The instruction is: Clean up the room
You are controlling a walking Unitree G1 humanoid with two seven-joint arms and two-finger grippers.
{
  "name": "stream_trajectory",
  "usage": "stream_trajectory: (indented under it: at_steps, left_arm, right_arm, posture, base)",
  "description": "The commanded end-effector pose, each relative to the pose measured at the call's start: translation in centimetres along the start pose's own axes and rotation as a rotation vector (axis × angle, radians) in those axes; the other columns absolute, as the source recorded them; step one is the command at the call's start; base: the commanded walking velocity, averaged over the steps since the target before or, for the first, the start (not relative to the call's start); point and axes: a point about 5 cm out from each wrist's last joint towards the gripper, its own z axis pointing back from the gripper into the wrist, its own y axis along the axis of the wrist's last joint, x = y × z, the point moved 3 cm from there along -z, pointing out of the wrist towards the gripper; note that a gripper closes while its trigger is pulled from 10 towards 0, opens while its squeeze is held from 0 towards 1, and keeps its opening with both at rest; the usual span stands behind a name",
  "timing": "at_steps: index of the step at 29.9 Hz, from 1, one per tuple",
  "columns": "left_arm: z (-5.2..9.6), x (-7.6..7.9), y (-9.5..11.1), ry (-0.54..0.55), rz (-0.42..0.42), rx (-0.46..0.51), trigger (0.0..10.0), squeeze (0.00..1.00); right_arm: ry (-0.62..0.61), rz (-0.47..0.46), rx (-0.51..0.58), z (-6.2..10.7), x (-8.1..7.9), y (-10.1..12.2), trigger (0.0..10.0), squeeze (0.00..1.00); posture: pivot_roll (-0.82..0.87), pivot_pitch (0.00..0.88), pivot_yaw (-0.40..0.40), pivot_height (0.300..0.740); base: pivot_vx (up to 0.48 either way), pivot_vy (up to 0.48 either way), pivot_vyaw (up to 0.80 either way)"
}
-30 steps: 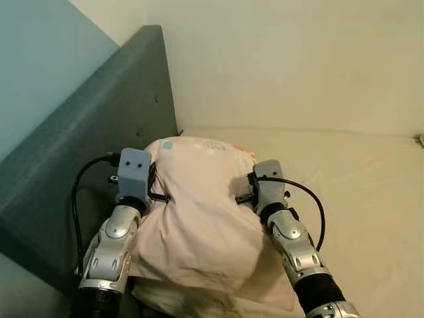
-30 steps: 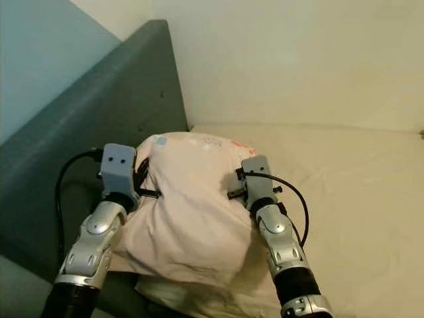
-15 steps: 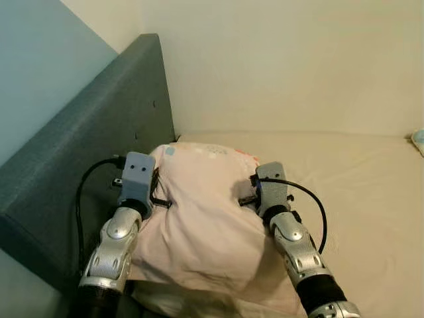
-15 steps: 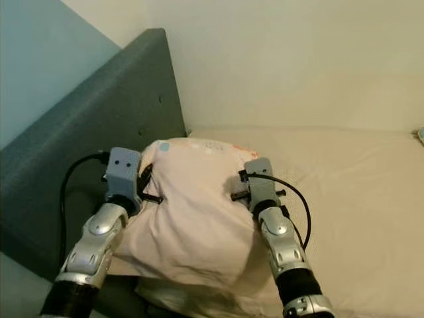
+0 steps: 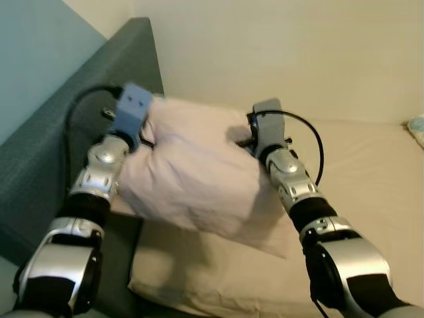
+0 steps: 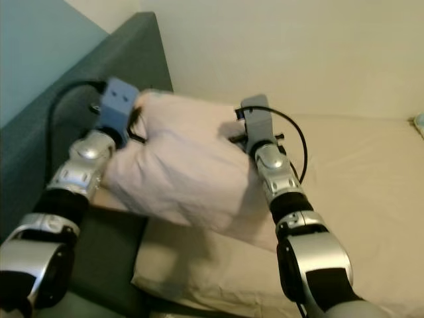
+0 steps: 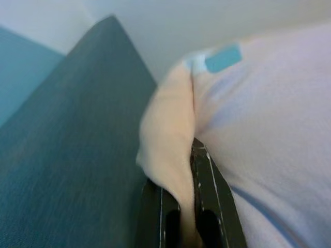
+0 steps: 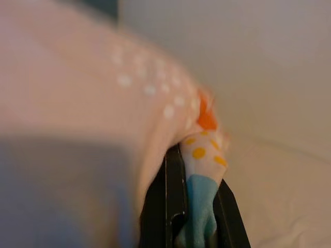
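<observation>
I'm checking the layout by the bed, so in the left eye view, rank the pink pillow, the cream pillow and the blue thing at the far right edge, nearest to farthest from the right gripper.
1. Pink pillow: pinched in the right gripper at its right edge.
2. Cream pillow: on the bed below the pink one, nearer the robot.
3. Blue thing: at the far right edge, across the sheet.

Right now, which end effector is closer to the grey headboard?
Left. The left end effector grips the pink pillow at its edge right beside the headboard; the right end effector grips the pillow's far edge, over the mattress.
</observation>
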Motion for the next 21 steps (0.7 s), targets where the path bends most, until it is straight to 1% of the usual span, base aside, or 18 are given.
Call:
stream_trajectory:
  at_steps: [1,2,3,4,5,6,8,10,11,12,14,15,16,17,18,19,20,21]
  left_arm:
    - [0.8,-1.3,-0.6,0.036,-0.031,0.01,10.0,0.0]
    - [0.8,-1.3,-0.6,0.036,-0.031,0.01,10.0,0.0]
    - [1.2,-1.3,-1.0,0.029,-0.042,0.008,10.0,0.0]
    - [1.7,-1.0,-1.8,0.019,-0.061,0.0,10.0,0.0]
    - [1.7,-1.0,-1.8,0.019,-0.061,0.0,10.0,0.0]
    - [3.1,0.4,-4.2,-0.031,-0.073,-0.051,10.0,0.0]
    - [4.1,2.2,-6.8,-0.09,-0.1,-0.118,10.0,0.0]
    - [4.1,2.2,-6.8,-0.09,-0.1,-0.118,10.0,0.0]
    - [4.6,3.1,-7.8,-0.108,-0.112,-0.138,10.0,0.0]
    - [4.6,3.1,-7.8,-0.108,-0.112,-0.138,10.0,0.0]
    - [5.8,5.8,-10.4,-0.12,-0.137,-0.216,10.0,0.0]
    - [6.5,7.2,-11.4,-0.13,-0.146,-0.26,10.0,0.0]
    - [6.5,7.2,-11.4,-0.13,-0.146,-0.26,10.0,0.0]
    - [7.1,8.4,-12.1,-0.127,-0.176,-0.273,10.0,0.0]
    - [7.1,8.4,-12.1,-0.127,-0.176,-0.273,10.0,0.0]
    - [7.7,9.4,-12.5,-0.131,-0.213,-0.284,10.0,0.0]
    - [8.0,10.1,-12.8,-0.123,-0.219,-0.295,10.0,0.0]
    - [8.0,10.1,-12.8,-0.123,-0.219,-0.295,10.0,0.0]
  right_arm:
    - [0.046,0.037,-0.022,0.4,-1.2,-1.3,10.0,0.0]
    - [0.046,0.037,-0.022,0.4,-1.2,-1.3,10.0,0.0]
    - [0.063,0.076,-0.024,0.5,-1.7,-1.7,10.0,0.0]
    - [0.081,0.09,-0.034,0.7,-2.4,-2.4,10.0,0.0]
    - [0.081,0.09,-0.034,0.7,-2.4,-2.4,10.0,0.0]
    - [0.115,0.058,-0.099,1.4,-3.9,-4.6,10.0,0.0]
    - [0.127,0.026,-0.205,2.4,-4.8,-7.4,10.0,0.0]
    - [0.127,0.026,-0.205,2.4,-4.8,-7.4,10.0,0.0]
    - [0.117,0.001,-0.256,2.9,-4.9,-8.6,10.0,0.0]
    - [0.117,0.001,-0.256,2.9,-4.9,-8.6,10.0,0.0]
    - [0.046,-0.104,-0.386,4.2,-4.4,-11.5,10.0,0.0]
    - [0.02,-0.123,-0.427,4.8,-4.1,-12.5,10.0,0.0]
    - [0.02,-0.123,-0.427,4.8,-4.1,-12.5,10.0,0.0]
    - [-0.005,-0.123,-0.46,5.2,-3.8,-13.2,10.0,0.0]
    - [-0.005,-0.123,-0.46,5.2,-3.8,-13.2,10.0,0.0]
    - [-0.023,-0.113,-0.483,5.5,-3.5,-13.6,10.0,0.0]
    - [-0.05,-0.112,-0.499,5.7,-3.1,-14.0,10.0,0.0]
    - [-0.05,-0.112,-0.499,5.7,-3.1,-14.0,10.0,0.0]
  posture:
    - [0.02,0.206,0.026,0.74]
    - [0.02,0.206,0.026,0.74]
    - [0.03,0.218,0.02,0.74]
    - [0.03,0.229,0.016,0.74]
    - [0.03,0.229,0.016,0.74]
    - [0.04,0.245,0.011,0.74]
    - [0.04,0.263,0.011,0.74]
    - [0.04,0.263,0.011,0.74]
    - [0.05,0.282,0.012,0.74]
    - [0.05,0.282,0.012,0.74]
    - [0.07,0.324,0.019,0.74]
    - [0.07,0.328,0.021,0.74]
    - [0.07,0.328,0.021,0.74]
    - [0.07,0.342,0.023,0.74]
    - [0.07,0.342,0.023,0.74]
    - [0.07,0.357,0.029,0.74]
    - [0.07,0.359,0.029,0.74]
    - [0.07,0.359,0.029,0.74]
  base:
    - [0.0,0.0,0.0]
    - [0.0,0.0,0.0]
    - [0.0,0.0,0.0]
    - [0.0,0.0,0.0]
    - [0.0,0.0,0.0]
    - [0.0,0.0,0.0]
    - [0.0,0.0,0.0]
    - [0.0,0.0,0.0]
    - [0.0,0.0,0.0]
    - [0.0,0.0,0.0]
    - [0.0,0.0,0.0]
    - [0.0,0.0,0.0]
    - [0.0,0.0,0.0]
    - [0.0,0.0,0.0]
    - [0.0,0.0,0.0]
    - [0.0,0.0,0.0]
    - [0.0,0.0,0.0]
    - [0.0,0.0,0.0]
